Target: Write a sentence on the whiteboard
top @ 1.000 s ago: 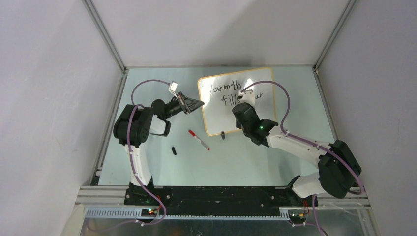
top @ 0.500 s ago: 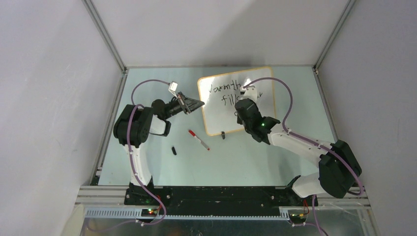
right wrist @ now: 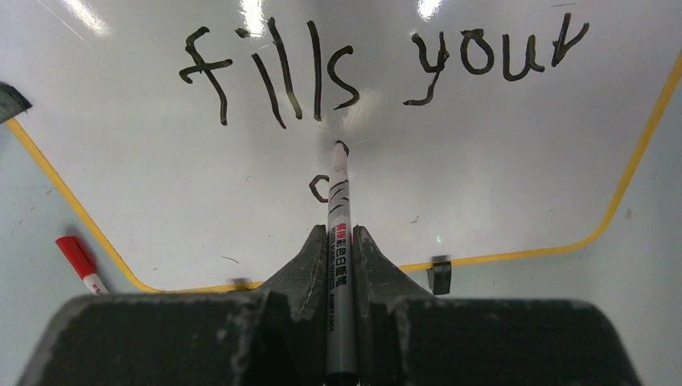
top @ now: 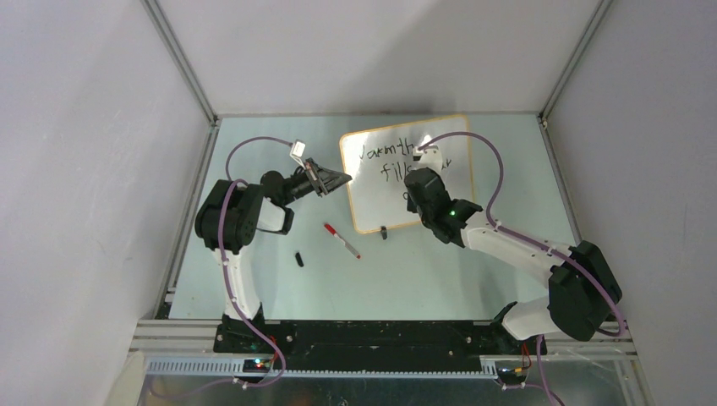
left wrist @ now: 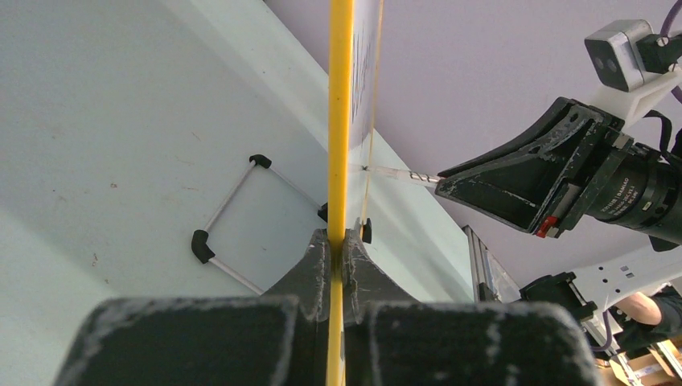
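Pale green tabletop (top: 406, 271) lies between grey walls. On the left, the left gripper (left wrist: 336, 241) has its fingers pressed onto the whiteboard (top: 372, 203), pinching the yellow frame at the board's left edge, which runs straight ahead from between the fingertips. Nearer the arm bases than those fingers, a small black cap (top: 299, 259) and a red-capped pen (top: 342, 240) lie loose on the table, apart from each other. To the right, the right gripper (right wrist: 339, 237) clamps a black marker (right wrist: 338, 201) that sticks out past its fingertips, tip touching the board. Beyond that tip the sentence (right wrist: 346, 76) reads "fills your", with "Warmth" above it in the overhead view. A short curved stroke (right wrist: 318, 189) sits just left of the tip. A black clip foot (right wrist: 438, 276) grips the board's near edge, right of the fingers.
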`<control>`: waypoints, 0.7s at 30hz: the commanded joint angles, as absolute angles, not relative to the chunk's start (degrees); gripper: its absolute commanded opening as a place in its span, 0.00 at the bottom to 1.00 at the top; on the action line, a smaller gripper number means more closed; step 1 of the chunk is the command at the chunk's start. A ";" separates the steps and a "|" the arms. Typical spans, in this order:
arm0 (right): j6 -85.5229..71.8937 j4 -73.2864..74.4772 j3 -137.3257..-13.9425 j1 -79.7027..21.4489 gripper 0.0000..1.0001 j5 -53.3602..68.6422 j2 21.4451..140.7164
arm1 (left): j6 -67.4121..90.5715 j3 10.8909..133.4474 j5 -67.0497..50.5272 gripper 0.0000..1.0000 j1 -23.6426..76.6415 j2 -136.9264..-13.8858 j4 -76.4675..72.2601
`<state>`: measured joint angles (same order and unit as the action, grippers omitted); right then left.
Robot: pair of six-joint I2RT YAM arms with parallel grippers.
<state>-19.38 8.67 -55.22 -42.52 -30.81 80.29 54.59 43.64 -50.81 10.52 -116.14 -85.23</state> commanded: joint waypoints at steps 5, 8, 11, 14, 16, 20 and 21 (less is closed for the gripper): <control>-20.77 11.04 -57.74 -42.96 0.00 -32.18 80.86 | 54.67 44.63 -51.90 0.00 10.99 -114.29 -87.54; -21.10 11.64 -57.70 -43.13 0.00 -32.05 81.37 | 54.64 44.60 -51.89 0.00 11.05 -114.27 -87.54; -21.30 12.25 -57.74 -43.41 0.00 -31.83 81.91 | 54.58 44.65 -51.94 0.00 11.02 -114.18 -87.48; -21.52 12.74 -57.74 -43.68 0.00 -31.75 82.06 | 54.58 44.60 -51.89 0.00 11.01 -114.25 -87.49; -21.53 13.01 -57.74 -43.90 0.00 -31.73 82.25 | 54.58 44.62 -51.92 0.00 11.06 -114.24 -87.52; -21.92 14.00 -57.74 -44.10 0.00 -32.23 82.18 | 54.54 44.63 -51.96 0.00 11.00 -114.25 -87.46; -22.11 14.44 -57.74 -44.05 0.00 -32.29 82.18 | 54.56 44.62 -51.99 0.00 10.99 -114.25 -87.45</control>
